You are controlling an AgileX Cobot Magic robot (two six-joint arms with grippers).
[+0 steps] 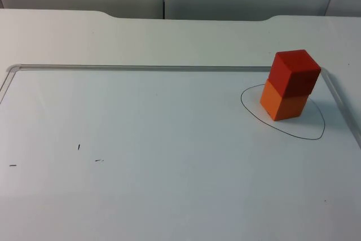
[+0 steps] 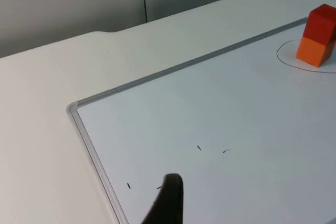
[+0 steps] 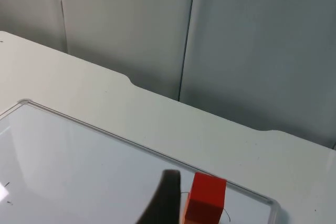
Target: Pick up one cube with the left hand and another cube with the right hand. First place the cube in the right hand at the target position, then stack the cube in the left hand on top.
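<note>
Now the big white table (image 1: 56, 32) holds a shiny white board with a thin silver rim (image 1: 141, 68), and the board takes up most of the table top. Near the board's far right corner a thin black oval line (image 1: 299, 135) is drawn on it, and that looks like the target spot.

Inside the oval sits the orange cube (image 1: 284, 104). The red cube (image 1: 295, 71) rests right on top of it, turned a little so its edges do not quite line up with the orange one. Both cubes stand upright and the little tower looks steady. So the stacking seems to be done.

The left gripper (image 2: 167, 203) hangs over the board's near left part, well apart from the cubes, and holds nothing. One black fingertip (image 2: 170, 192) shows, so one cannot tell if its fingers are spread or pressed together. The right gripper (image 3: 164, 199) hangs back toward the near side, well away from the tower, and holds nothing too. Its fingers cannot be told either.

To finish well, both arms should likely pull away slowly and high, so nothing bumps the tower. The right one is closer and needs the most care.
</note>
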